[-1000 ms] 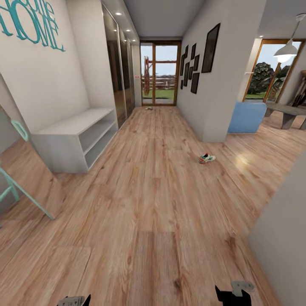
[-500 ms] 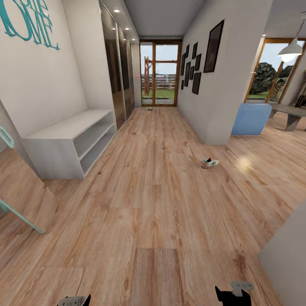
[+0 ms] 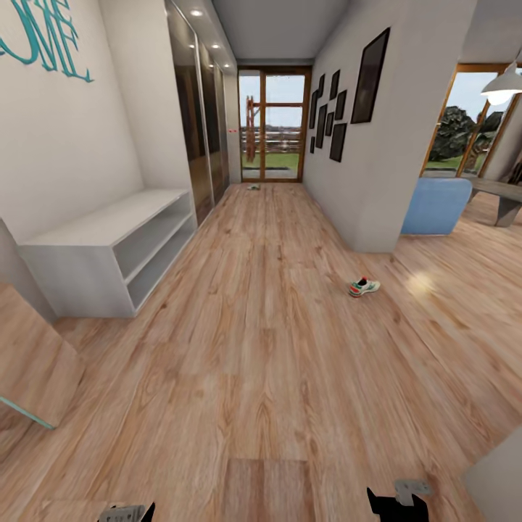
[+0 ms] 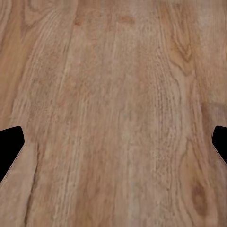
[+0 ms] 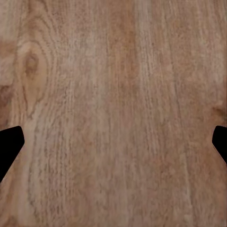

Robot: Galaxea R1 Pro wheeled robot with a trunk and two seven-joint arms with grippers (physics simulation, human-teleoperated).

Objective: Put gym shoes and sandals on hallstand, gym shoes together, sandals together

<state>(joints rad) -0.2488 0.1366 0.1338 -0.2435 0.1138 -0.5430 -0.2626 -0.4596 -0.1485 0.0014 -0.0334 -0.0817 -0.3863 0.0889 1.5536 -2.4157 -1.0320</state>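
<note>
Down the corridor floor [image 3: 261, 348], the hallstand [image 3: 109, 250] stands left, empty; one gym shoe [image 3: 363, 287] lies mid-right, well apart. Both tools, left tool [image 4: 113, 142] and right tool [image 5: 113, 142], hang spread and empty. Approach step: next, I judge, drive to that shoe.

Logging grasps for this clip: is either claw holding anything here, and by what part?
Nothing is held. The left claw and right claw are open over bare floor; one sneaker lies untouched.

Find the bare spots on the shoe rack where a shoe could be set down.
The shoe rack has a bare top running along the wall, and the two open shelves under it look free too. The nearest shoe lies across the wooden floor, apart from the rack.
</note>
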